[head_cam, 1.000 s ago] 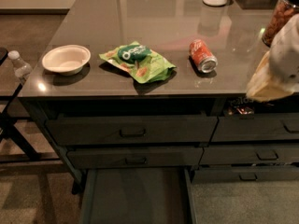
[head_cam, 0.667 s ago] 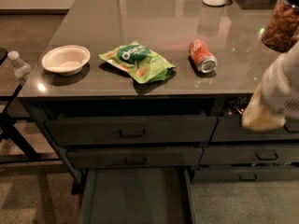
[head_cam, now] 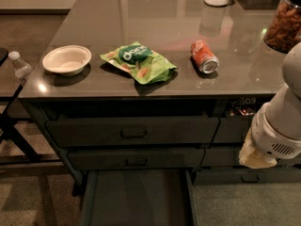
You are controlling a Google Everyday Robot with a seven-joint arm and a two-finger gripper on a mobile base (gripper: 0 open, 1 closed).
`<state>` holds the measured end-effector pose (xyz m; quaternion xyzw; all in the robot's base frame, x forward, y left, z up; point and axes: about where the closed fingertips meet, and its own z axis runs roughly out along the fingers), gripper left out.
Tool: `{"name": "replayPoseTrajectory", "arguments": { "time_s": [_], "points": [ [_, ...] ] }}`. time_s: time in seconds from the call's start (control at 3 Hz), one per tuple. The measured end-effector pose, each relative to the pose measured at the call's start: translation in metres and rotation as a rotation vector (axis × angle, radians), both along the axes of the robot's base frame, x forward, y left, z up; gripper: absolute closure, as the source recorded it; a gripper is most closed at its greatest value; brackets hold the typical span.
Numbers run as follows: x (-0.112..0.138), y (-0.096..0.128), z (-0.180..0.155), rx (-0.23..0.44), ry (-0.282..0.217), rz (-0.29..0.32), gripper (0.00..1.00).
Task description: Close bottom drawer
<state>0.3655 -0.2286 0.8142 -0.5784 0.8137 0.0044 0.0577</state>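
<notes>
The bottom drawer [head_cam: 138, 197] is the lowest of the wide dark grey-green stack and stands pulled far out toward me. Its dark inside shows and its front runs off the lower edge of the view. The two wide drawers above it, the upper drawer [head_cam: 133, 132] and the middle drawer [head_cam: 136, 158], are shut. My white arm [head_cam: 282, 121] comes down at the right edge. My gripper [head_cam: 256, 158] is at its low end, in front of the narrower right-column drawers, to the right of the open drawer and apart from it.
On the counter [head_cam: 155, 22] lie a white bowl [head_cam: 67, 59], a green chip bag [head_cam: 139, 61] and a red can [head_cam: 204, 56] on its side. A jar of nuts [head_cam: 284, 25] stands at the right. A bottle [head_cam: 19, 66] and a dark frame [head_cam: 11, 126] are at the left.
My arm has dropped from counter height to drawer height at the right. The drawer and the counter objects have not moved.
</notes>
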Motion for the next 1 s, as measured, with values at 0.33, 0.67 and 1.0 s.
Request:
{"name": "replayPoseTrajectory", "arguments": {
  "time_s": [0.33, 0.67, 1.0],
  "points": [
    [-0.001, 0.000, -0.001, 0.002, 0.000, 0.000, 1.00],
    [-0.022, 0.003, -0.041, 0.016, 0.071, -0.019, 1.00],
    [-0.060, 0.010, -0.119, 0.040, 0.176, -0.047, 1.00]
  ]
}}
